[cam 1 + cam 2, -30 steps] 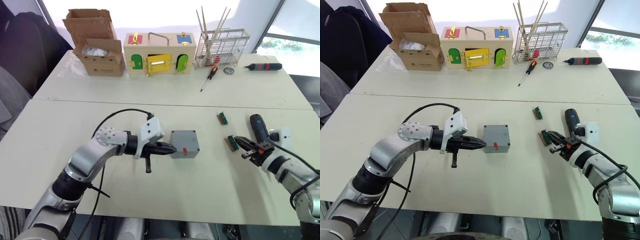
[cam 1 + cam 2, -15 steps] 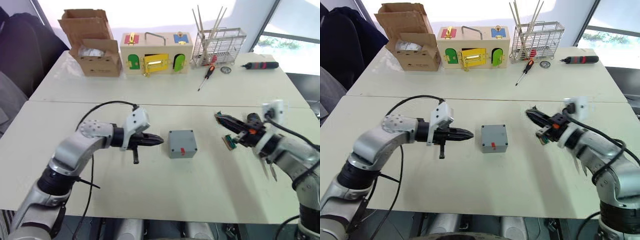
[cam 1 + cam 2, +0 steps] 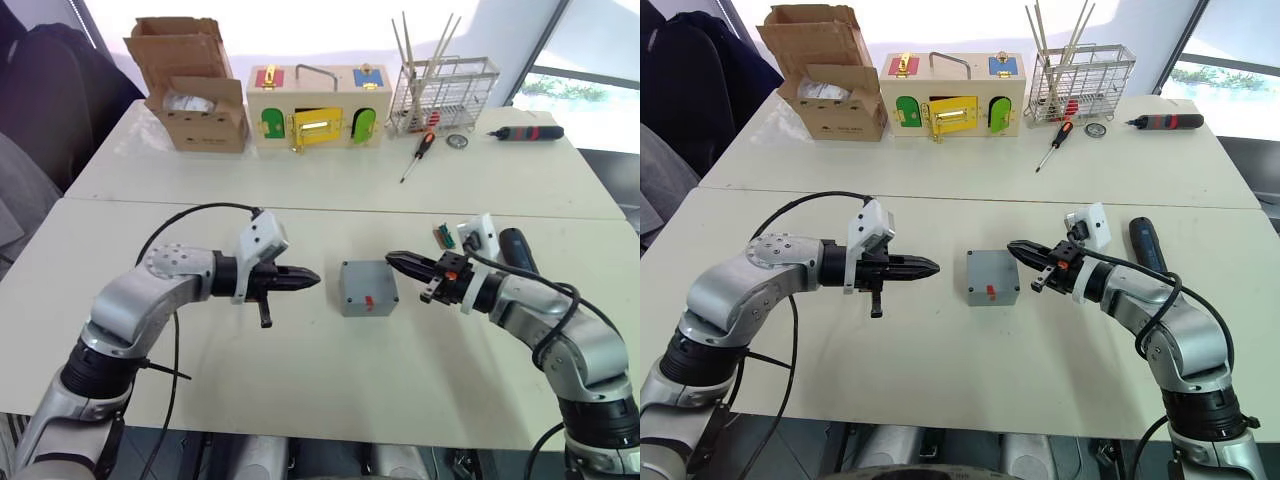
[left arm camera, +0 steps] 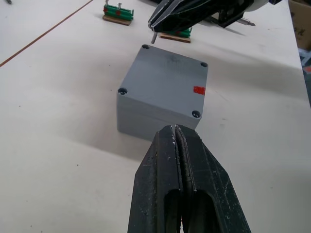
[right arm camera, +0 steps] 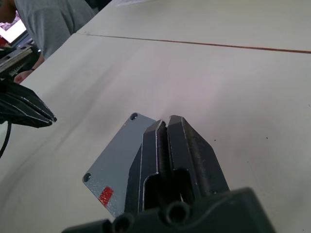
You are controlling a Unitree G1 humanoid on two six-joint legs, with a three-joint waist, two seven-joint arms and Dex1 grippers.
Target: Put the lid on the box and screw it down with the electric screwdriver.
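Observation:
The grey box (image 3: 368, 288) stands mid-table. The lid (image 4: 171, 85) sits flat on it, with a screw hole at each corner and a small red mark near one edge. My left gripper (image 3: 315, 279) is shut and empty. It points at the box from the left, a short gap away. Just off the box's far right corner, my right gripper (image 3: 392, 260) is shut and empty, its tips (image 4: 151, 23) hovering over the table. The electric screwdriver (image 3: 516, 250), thick and dark, lies on the table behind my right forearm.
Small green terminal blocks (image 4: 118, 10) lie right of the box. Along the far table stand a cardboard carton (image 3: 192, 85), a wooden box with coloured doors (image 3: 318, 105), a wire rack (image 3: 442, 95), a red-handled screwdriver (image 3: 418, 153) and a pen-like tool (image 3: 525, 132). A person's sleeve (image 5: 48, 19) shows at the table's left side.
My right gripper swung left from beside the electric screwdriver to the box's right side. My left gripper drew back from touching the box, leaving a gap.

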